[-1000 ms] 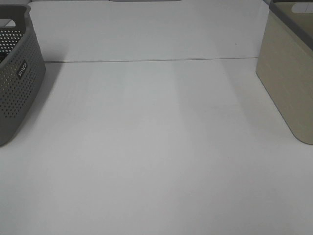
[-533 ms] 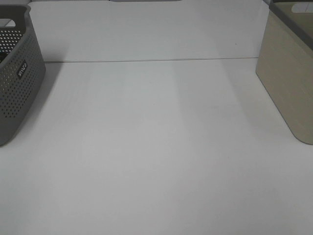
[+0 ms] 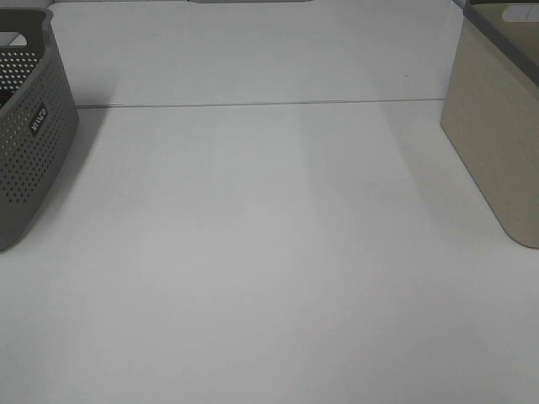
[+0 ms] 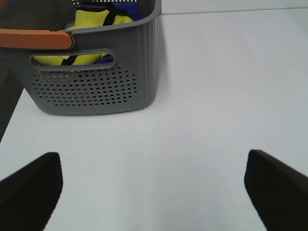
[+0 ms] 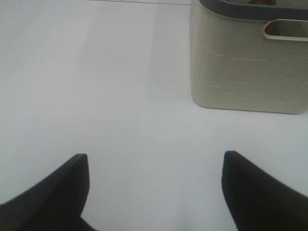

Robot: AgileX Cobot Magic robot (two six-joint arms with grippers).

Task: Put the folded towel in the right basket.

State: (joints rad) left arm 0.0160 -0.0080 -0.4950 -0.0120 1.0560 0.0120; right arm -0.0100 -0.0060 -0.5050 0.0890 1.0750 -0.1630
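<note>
The right basket is beige with a grey rim and stands at the right edge of the white table; it also shows in the right wrist view. The left basket is grey and perforated; in the left wrist view it holds yellow and purple cloth. I cannot tell whether that cloth is the folded towel. My left gripper is open and empty above the table, short of the grey basket. My right gripper is open and empty, short of the beige basket. Neither arm shows in the exterior high view.
An orange handle-like bar lies across the grey basket's rim. A seam runs across the table at the back. The table's left edge shows beside the grey basket.
</note>
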